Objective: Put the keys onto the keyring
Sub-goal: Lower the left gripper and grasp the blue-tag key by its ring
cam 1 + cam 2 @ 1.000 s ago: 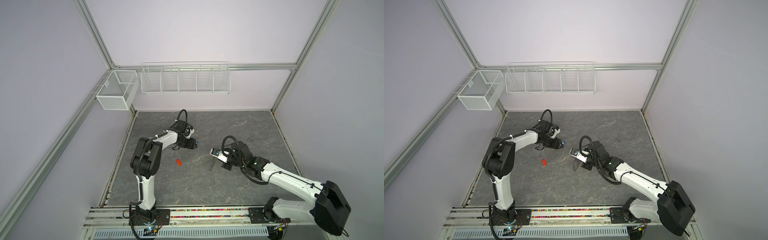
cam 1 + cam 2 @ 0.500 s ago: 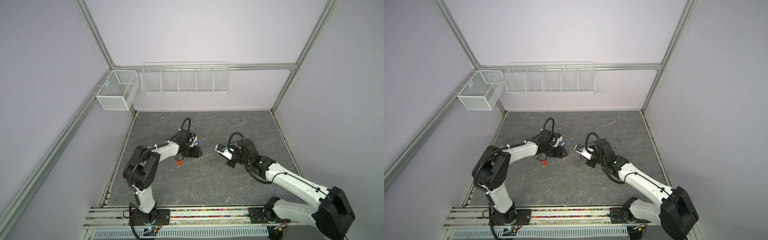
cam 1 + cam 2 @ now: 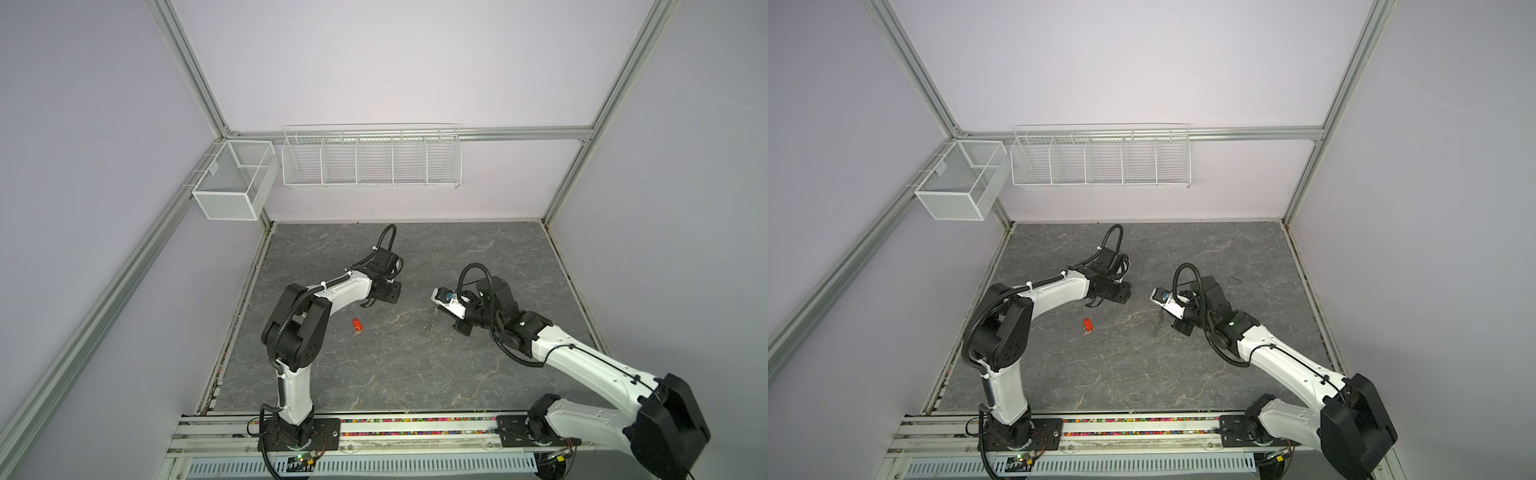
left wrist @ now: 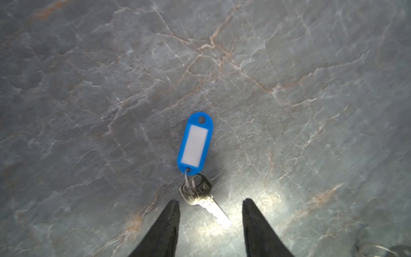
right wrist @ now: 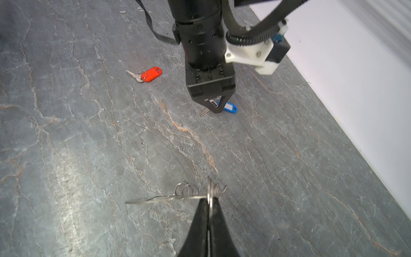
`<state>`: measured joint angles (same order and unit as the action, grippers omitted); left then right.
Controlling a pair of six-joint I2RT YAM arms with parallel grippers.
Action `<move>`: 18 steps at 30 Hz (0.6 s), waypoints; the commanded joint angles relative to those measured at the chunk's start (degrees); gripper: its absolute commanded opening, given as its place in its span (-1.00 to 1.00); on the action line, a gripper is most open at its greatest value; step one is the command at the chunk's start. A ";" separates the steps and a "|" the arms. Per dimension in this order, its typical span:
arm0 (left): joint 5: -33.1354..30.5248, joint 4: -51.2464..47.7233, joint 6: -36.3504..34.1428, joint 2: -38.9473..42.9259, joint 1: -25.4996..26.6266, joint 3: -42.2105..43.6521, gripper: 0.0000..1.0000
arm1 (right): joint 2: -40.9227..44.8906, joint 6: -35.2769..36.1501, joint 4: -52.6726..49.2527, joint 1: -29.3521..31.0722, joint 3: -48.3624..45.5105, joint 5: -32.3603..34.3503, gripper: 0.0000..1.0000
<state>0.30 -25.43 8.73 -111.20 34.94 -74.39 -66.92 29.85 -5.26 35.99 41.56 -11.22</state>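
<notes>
The blue-tagged key lies flat on the grey table. Its silver blade lies between the two fingers of my left gripper, which is open and touches neither side of it. In the right wrist view the same key's blue tag shows behind the left gripper. The red-tagged key lies alone, nearer the front left. My right gripper is shut on a ring of the keyring, held above the table and seen edge-on.
The marbled grey table is walled on three sides. A white wire shelf hangs on the back wall and a mesh basket on the left wall. A rail with both arm bases runs along the front edge.
My left gripper has moved over the blue-tagged key and its jaws have narrowed. The right gripper has shifted a little to the right and back, still holding the keyring.
</notes>
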 commanded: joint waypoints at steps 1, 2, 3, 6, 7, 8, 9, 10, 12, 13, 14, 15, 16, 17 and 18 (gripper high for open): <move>-4.61 -3.11 0.18 -1.41 0.39 -2.51 -0.10 | -0.45 -1.35 0.51 -0.40 0.19 -0.91 -0.85; -5.28 -3.09 0.57 -1.49 0.48 -2.60 -0.12 | -0.56 -1.46 0.51 -0.47 0.14 -0.89 -0.85; -5.39 -2.80 0.71 -1.48 0.48 -2.52 -0.16 | -0.65 -1.54 0.51 -0.47 0.14 -0.89 -0.85; -5.69 -2.60 1.57 -2.02 0.51 -2.88 -0.19 | -1.01 -1.54 0.58 -0.39 0.20 -0.91 -0.85; -5.74 -2.68 1.80 -2.26 0.55 -3.07 -0.20 | -1.19 -1.54 0.51 -0.37 0.29 -0.91 -0.85; -5.66 -2.77 1.97 -2.57 0.57 -3.36 -0.21 | -1.31 -1.50 0.51 -0.46 0.44 -0.97 -0.85; -5.66 -2.83 2.28 -2.86 0.57 -3.55 -0.22 | -1.54 -1.48 0.51 -0.46 0.53 -1.04 -0.85; -5.42 -2.70 2.42 -3.13 0.57 -3.72 -0.22 | -1.69 -1.46 0.44 -0.40 0.67 -1.12 -0.85; -5.36 -2.87 2.86 -3.64 0.57 -4.12 -0.24 | -1.97 -1.26 0.42 -0.39 0.85 -1.17 -0.85; -5.39 -2.87 3.02 -3.84 0.57 -4.26 -0.27 | -2.08 -1.27 0.42 -0.47 0.90 -1.26 -0.85; -5.39 -2.87 3.13 -4.08 0.57 -4.46 -0.30 | -2.15 -1.27 0.42 -0.42 1.00 -1.26 -0.85; -5.39 -2.91 3.32 -4.24 0.57 -4.74 -0.34 | -2.24 -1.20 0.42 -0.42 1.01 -1.25 -0.85; -5.39 -3.11 3.39 -4.42 0.57 -5.01 -0.36 | -2.34 -1.15 0.42 -0.46 1.05 -1.25 -0.85; -5.55 -3.37 3.61 -4.70 0.57 -5.30 -0.38 | -2.39 -1.19 0.34 -0.40 1.06 -1.26 -0.85; -5.62 -3.72 3.66 -4.96 0.57 -5.65 -0.39 | -2.43 -1.15 0.33 -0.44 1.01 -1.26 -0.85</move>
<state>-4.43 -27.59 11.00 -114.98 35.59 -77.78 -68.77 29.15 -5.30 35.97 41.58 -11.46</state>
